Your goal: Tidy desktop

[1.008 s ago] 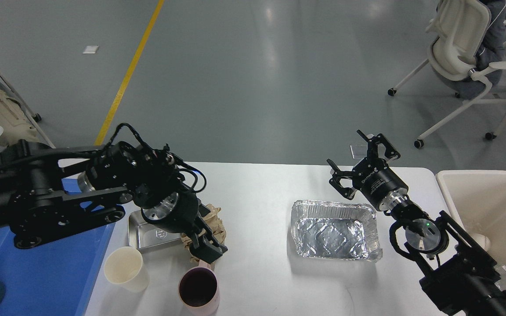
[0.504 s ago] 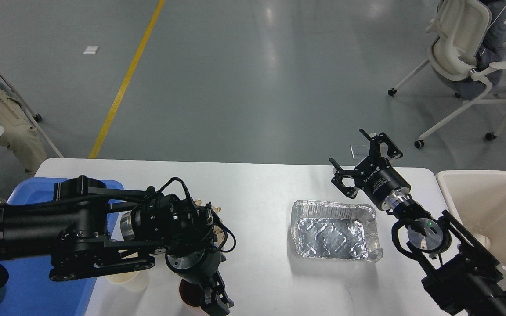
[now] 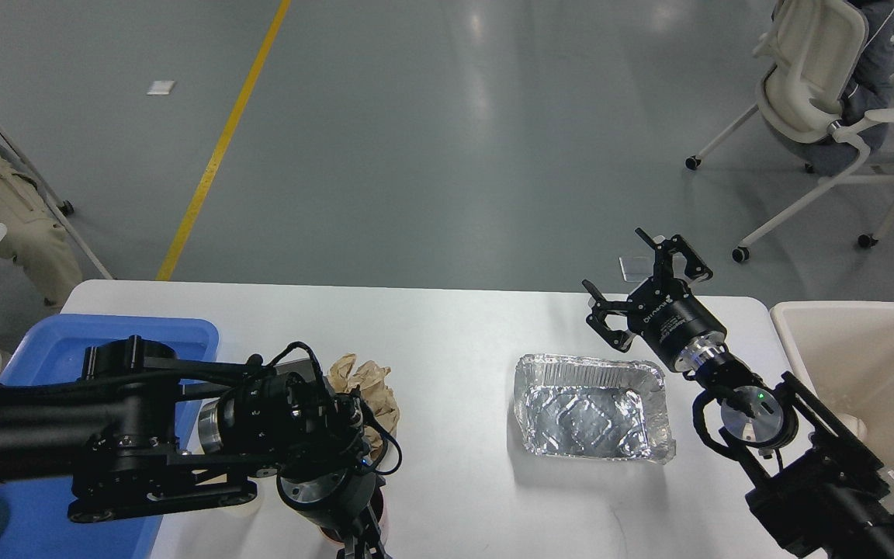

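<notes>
Nearest, at the bottom edge, the left claw (image 3: 360, 547) points straight down over a cup (image 3: 330, 534), of which only a sliver of rim shows beneath the wrist. The fingers are cut off by the frame and dark, so I cannot tell how far apart they stand or whether they hold the cup. The left arm lies across the near left of the bench (image 3: 455, 326), its forearm running left to right, and hides whatever is under it.

Just beyond the wrist sits a crumpled brown paper wad (image 3: 365, 384), close against the arm. To the left, a blue tray (image 3: 144, 330) rests on the bench's left end, partly covered by the arm.

Right of centre lies an empty foil pan (image 3: 590, 407), its long axis across the bench. The right claw (image 3: 645, 281) hovers just past the pan's far right corner, fingers spread wide and holding nothing, pointing away and up-left. The pan lies toward me and slightly left of that claw, so the right arm is much the nearer to it; my guess is it would have to tip down and draw back to take the rim.

A cream bin (image 3: 804, 341) stands off the bench's right end.
</notes>
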{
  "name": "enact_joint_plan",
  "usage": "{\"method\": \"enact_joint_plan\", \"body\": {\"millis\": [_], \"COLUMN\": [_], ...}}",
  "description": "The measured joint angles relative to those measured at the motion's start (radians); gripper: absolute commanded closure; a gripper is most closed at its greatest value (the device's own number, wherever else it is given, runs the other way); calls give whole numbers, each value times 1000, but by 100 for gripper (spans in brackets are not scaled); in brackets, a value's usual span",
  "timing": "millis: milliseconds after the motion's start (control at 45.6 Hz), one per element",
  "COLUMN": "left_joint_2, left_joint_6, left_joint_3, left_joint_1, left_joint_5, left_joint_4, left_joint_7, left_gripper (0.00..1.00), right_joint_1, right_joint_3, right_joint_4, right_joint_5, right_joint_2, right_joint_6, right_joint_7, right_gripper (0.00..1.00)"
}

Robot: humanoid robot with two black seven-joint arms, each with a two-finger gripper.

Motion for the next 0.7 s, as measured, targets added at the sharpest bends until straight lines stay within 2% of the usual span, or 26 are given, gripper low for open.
{"method": "enact_joint_plan", "body": {"millis": [153,372,460,701], "left_joint_2": [19,42,55,80], "left_joint_6": [3,17,29,47], "left_joint_3": [22,31,32,30], "left_joint_1": [12,51,58,66], "left_joint_5": [0,2,2,2], "left_joint_4": [0,2,8,92], "left_joint_7": [0,0,-2,-14], "left_gripper": [4,11,19,54], "right_joint_1": [-1,-5,-6,-12], "right_joint_3": [1,3,3,6], "right_joint_4": [0,0,0,2], "right_joint_5": [0,0,0,0], "right_joint_2": [-1,-2,-2,-5], "right_joint_6": [0,0,0,5], "right_joint_7": [0,0,0,0], "right_gripper": [0,0,0,0]}}
